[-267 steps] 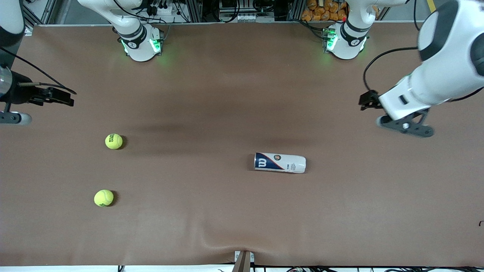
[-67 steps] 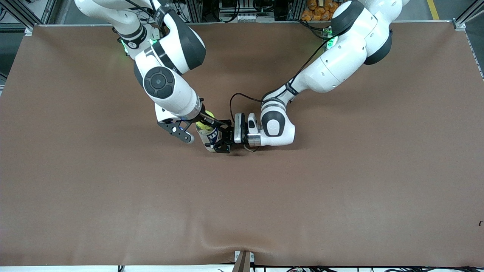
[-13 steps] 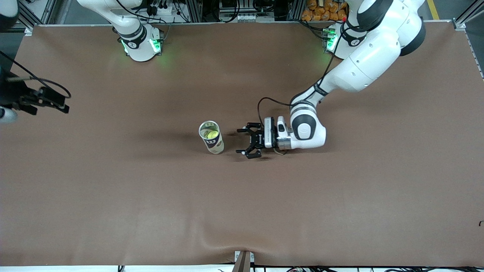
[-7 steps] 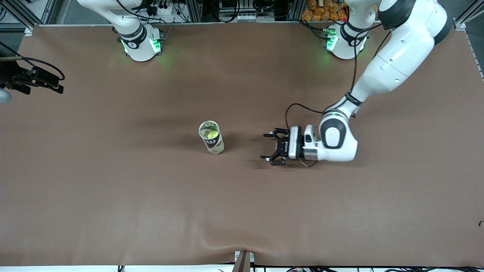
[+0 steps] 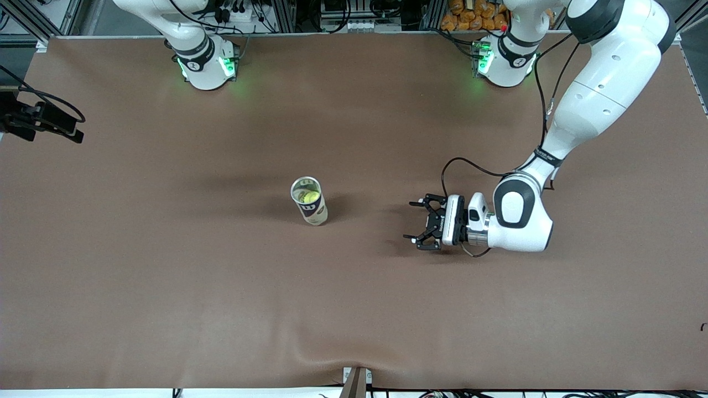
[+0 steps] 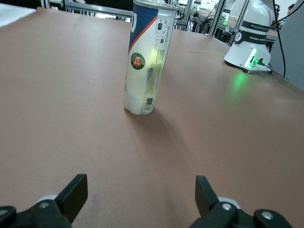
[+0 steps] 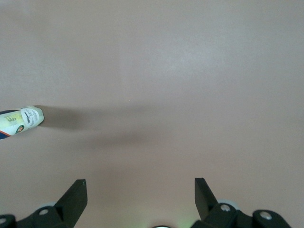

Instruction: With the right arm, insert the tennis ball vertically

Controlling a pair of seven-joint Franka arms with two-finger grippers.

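Standing upright in the middle of the brown counter (image 5: 166,309), an open tennis ball can (image 5: 309,201) holds a yellow tennis ball (image 5: 310,195) inside.

Nothing grips the can; its upright pose suggests the ball went in from above and the insertion looks done. Toward the left arm's end of the counter, the left gripper (image 5: 421,226) sits low with fingers spread, empty, facing the can. At the right arm's end, the right gripper (image 7: 138,199) is high over bare counter, fingers spread, empty.
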